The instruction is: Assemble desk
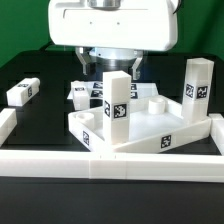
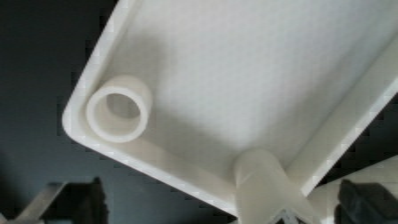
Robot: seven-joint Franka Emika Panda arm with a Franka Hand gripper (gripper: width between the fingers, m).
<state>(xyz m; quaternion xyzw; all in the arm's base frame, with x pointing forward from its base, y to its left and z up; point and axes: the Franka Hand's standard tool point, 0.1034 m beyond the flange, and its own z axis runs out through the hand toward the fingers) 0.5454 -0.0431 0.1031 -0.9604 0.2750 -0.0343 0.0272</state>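
Note:
The white tabletop (image 1: 150,135) lies socket side up in the middle of the table, with tags on its rim. One white leg (image 1: 115,100) stands upright in it near its front corner in the exterior view. A second leg (image 1: 198,90) stands upright at its right corner. A third leg (image 1: 22,92) lies loose on the table at the left. My gripper (image 1: 112,64) hangs just behind the first leg. In the wrist view the gripper (image 2: 217,206) is open, its dark fingers (image 2: 71,205) wide apart, with the leg's side (image 2: 267,185) between them, untouched. An empty round socket (image 2: 121,108) shows in the tabletop (image 2: 231,70).
The long white border rail (image 1: 110,165) runs along the front, with side pieces at the left (image 1: 8,122) and right. The marker board (image 1: 84,92) lies flat behind the tabletop. The table surface is black.

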